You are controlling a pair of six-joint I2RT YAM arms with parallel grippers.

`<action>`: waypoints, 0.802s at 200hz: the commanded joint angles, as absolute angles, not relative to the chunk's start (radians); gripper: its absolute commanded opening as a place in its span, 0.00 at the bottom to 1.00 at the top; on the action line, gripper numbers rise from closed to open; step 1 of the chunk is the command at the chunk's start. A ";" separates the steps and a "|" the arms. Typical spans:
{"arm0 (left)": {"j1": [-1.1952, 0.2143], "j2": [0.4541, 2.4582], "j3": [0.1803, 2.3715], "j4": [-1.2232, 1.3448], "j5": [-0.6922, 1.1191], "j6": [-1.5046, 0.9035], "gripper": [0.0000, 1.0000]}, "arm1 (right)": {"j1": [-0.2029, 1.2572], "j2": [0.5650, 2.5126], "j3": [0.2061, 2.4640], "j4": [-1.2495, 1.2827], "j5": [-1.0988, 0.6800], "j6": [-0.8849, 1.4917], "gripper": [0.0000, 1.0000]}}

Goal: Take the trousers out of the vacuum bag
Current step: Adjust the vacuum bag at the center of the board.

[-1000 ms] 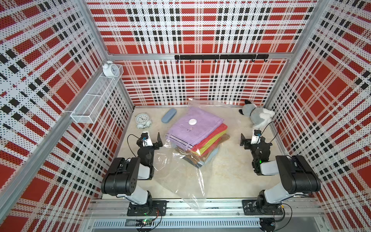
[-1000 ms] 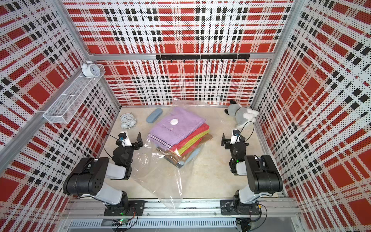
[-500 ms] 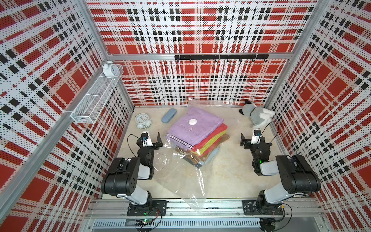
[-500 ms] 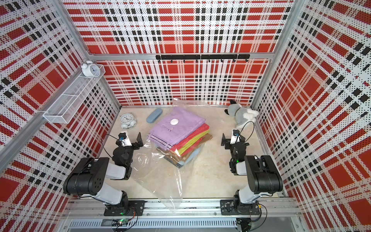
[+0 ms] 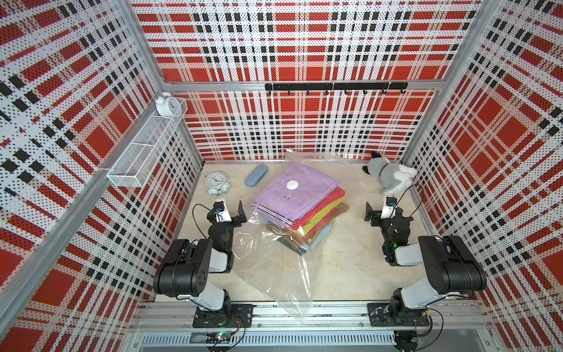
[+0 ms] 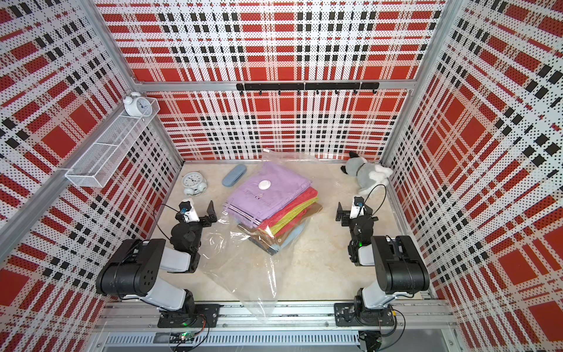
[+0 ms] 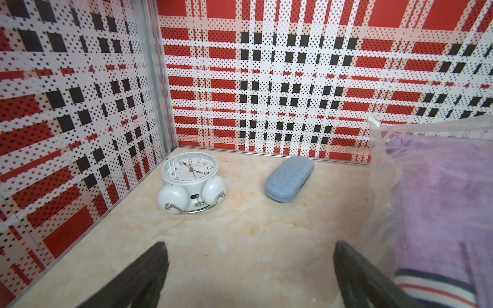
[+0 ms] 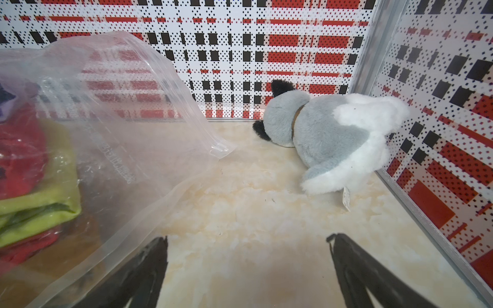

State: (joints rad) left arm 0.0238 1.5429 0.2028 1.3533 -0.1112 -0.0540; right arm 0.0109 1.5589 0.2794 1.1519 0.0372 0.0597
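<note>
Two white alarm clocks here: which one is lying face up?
The alarm clock on the table, beside the blue case; the other clock stands upright in the wall basket.

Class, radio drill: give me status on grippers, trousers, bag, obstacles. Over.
Left gripper open, empty. Right gripper open, empty. Trousers stacked inside bag, not gripped. Plush, clock, case sit apart from the stack.

Two clocks; one bag; one toy
</note>
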 commanded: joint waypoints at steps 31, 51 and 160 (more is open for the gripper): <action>0.016 1.279 0.147 1.269 -0.246 -0.093 0.98 | 0.011 1.450 0.297 1.040 0.085 0.081 1.00; -0.059 1.201 0.196 1.143 -0.329 -0.031 0.98 | 0.010 1.416 0.353 0.915 0.077 0.077 1.00; -0.259 1.141 0.725 0.200 -0.291 -0.227 0.98 | 0.018 1.493 1.009 0.208 -0.241 0.131 1.00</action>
State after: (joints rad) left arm -0.2268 1.1400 0.6392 0.5236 -0.3454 -0.1188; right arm 0.0113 1.4391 0.8894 0.4236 -0.0940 0.1253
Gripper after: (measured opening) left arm 0.984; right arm 0.999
